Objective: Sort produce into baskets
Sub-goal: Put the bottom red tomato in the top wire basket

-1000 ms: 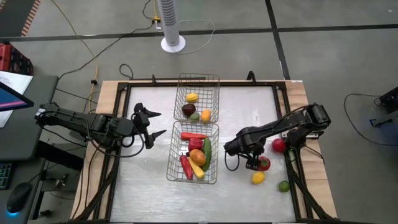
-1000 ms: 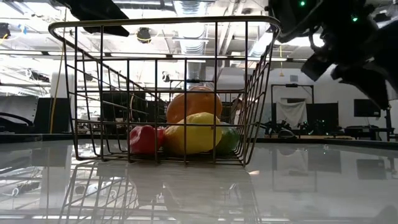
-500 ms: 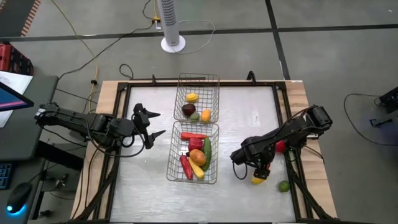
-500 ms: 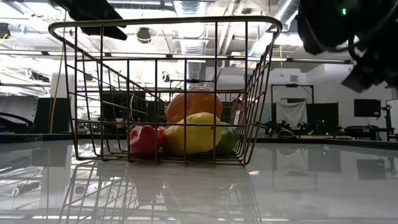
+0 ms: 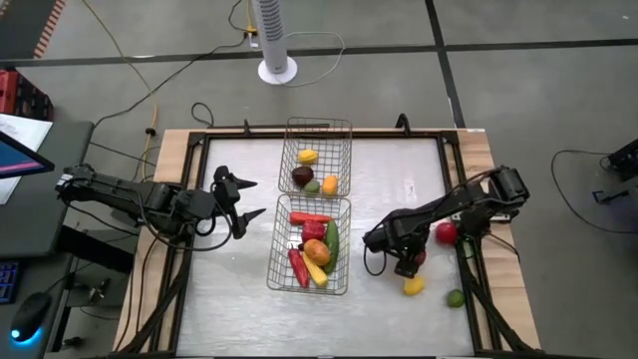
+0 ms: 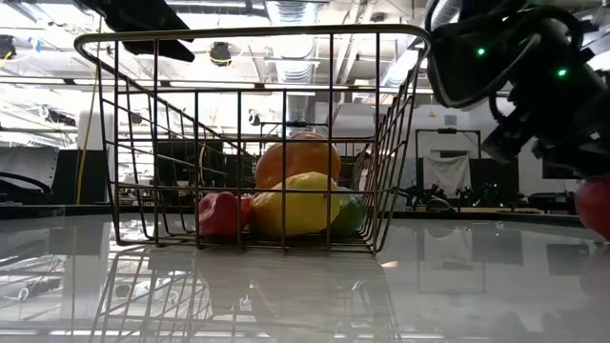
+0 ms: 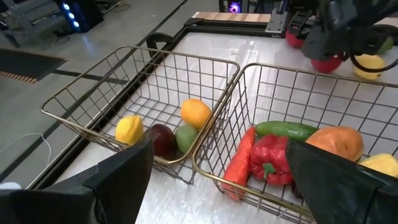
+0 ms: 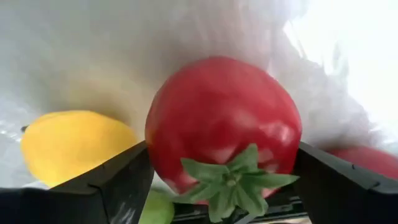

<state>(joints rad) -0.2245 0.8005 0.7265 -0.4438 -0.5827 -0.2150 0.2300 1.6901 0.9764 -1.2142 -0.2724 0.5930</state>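
Right gripper [image 5: 407,265]: fingers [image 8: 93,193] closed on a red tomato [image 8: 224,134], right of the larger basket [image 5: 310,245] (peppers, cucumber, orange, lemon inside). Loose lemon [image 5: 413,286] and lime [image 5: 455,297] on the bench [image 5: 229,299] nearby. Left gripper [image 5: 242,201]: fingers spread, empty, left of both baskets.

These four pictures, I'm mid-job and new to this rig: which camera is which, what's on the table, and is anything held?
Two robot arms work at a table. One picture looks straight down, one sits at table height, and one rides on each wrist. The right hand is shut on a red tomato, seen close in its wrist picture. The left hand waits open beside the baskets. The larger basket and the smaller basket already hold produce. Loose on the table: a lemon, a lime and another tomato.
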